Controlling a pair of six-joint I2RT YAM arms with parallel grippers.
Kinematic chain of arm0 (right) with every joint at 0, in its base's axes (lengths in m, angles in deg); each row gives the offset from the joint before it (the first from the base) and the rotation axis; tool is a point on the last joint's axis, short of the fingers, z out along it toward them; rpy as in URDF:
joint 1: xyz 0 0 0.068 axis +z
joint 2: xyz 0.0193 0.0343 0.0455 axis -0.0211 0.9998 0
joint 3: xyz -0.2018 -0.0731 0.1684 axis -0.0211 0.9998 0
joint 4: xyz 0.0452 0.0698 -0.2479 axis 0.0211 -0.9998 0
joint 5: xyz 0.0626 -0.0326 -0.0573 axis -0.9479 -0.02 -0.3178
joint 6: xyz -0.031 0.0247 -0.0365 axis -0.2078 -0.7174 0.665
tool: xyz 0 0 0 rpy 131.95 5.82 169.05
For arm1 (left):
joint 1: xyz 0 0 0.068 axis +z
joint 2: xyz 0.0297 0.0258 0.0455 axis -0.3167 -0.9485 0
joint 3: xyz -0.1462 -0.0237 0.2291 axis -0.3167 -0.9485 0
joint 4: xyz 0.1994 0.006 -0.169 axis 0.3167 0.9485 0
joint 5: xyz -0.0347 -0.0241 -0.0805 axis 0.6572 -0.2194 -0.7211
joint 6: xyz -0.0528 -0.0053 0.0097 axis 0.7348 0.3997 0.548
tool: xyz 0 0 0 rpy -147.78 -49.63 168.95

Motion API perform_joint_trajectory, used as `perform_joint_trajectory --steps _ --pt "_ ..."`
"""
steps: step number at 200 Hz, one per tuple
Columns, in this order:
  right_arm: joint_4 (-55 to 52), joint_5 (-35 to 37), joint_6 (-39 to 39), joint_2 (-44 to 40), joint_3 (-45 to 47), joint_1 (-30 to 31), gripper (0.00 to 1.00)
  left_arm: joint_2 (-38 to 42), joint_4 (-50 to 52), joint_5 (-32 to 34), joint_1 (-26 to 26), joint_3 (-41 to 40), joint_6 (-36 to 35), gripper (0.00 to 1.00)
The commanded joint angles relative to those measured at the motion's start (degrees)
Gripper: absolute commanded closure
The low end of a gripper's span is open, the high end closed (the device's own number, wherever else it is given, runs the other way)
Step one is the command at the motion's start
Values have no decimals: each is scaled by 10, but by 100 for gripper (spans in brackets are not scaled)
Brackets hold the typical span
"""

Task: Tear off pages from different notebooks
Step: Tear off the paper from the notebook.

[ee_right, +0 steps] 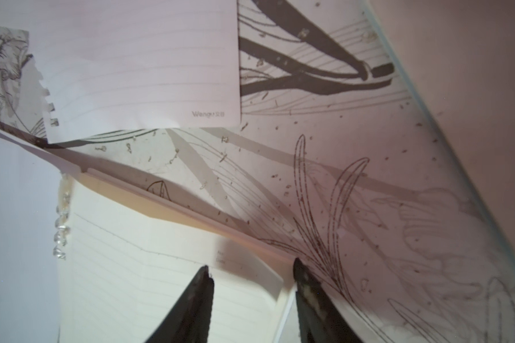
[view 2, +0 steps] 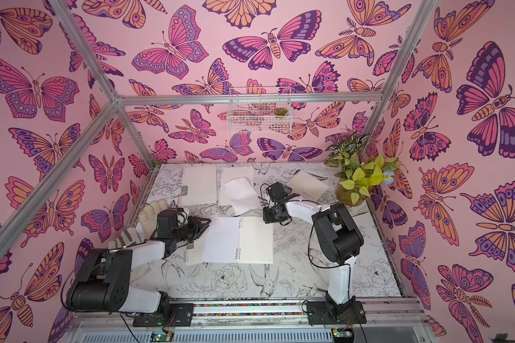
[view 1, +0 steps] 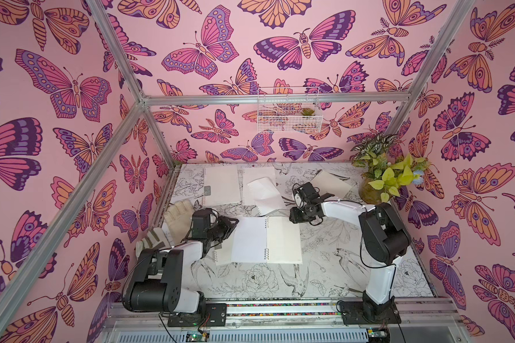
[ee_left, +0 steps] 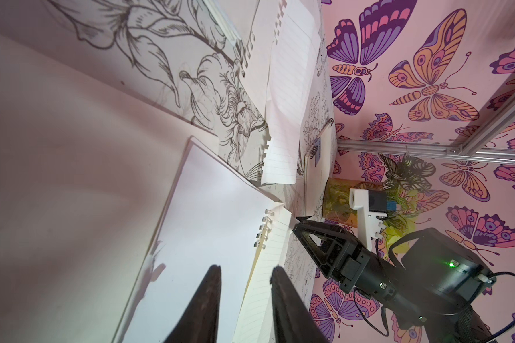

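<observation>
An open notebook (view 1: 284, 240) with white rings lies mid-table, white leaf on the left, cream lined page (ee_right: 137, 282) on the right. My left gripper (view 1: 235, 223) (ee_left: 246, 273) is open low over the white leaf's left edge, gripping nothing. My right gripper (view 1: 292, 219) (ee_right: 252, 268) is open at the cream page's far right corner, and the slightly lifted corner lies between its fingers. One torn page lies crumpled behind, across another torn page (view 1: 259, 175). A closed notebook (view 1: 222, 185) lies back left, and a black-spiral notebook (view 1: 332, 182) back right.
A white work glove (view 1: 176, 216) lies by the left wall, behind my left arm. A potted plant (view 1: 372, 193) stands in the back right corner, close to my right arm. A wire basket (view 1: 289, 110) hangs on the back wall.
</observation>
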Motion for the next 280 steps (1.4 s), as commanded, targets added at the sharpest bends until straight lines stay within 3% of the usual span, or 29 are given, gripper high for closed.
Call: perform_joint_trajectory --steps 1,32,69,125,158,180,197,226,280 --pt "12 -20 -3 -4 6 -9 55 2 19 10 4 -1 -21 62" --pt "16 -27 -6 1 6 -9 58 3 27 15 4 1 -25 60" --pt "22 -41 -7 0 6 -7 69 1 41 23 4 3 -34 58" --pt "15 -30 -6 -1 16 -5 66 2 58 30 10 7 -47 51" --pt "18 -26 -7 0 25 -5 65 12 90 43 13 13 -64 35" --pt "32 -48 -12 0 29 -5 74 21 108 58 13 14 -74 25" --pt "40 -58 -14 -4 32 -5 86 28 127 69 13 17 -87 0" --pt "46 -88 -11 -27 34 -5 100 41 144 87 13 22 -114 0" --pt "66 -167 14 -121 49 -5 100 19 141 47 14 68 -194 0"
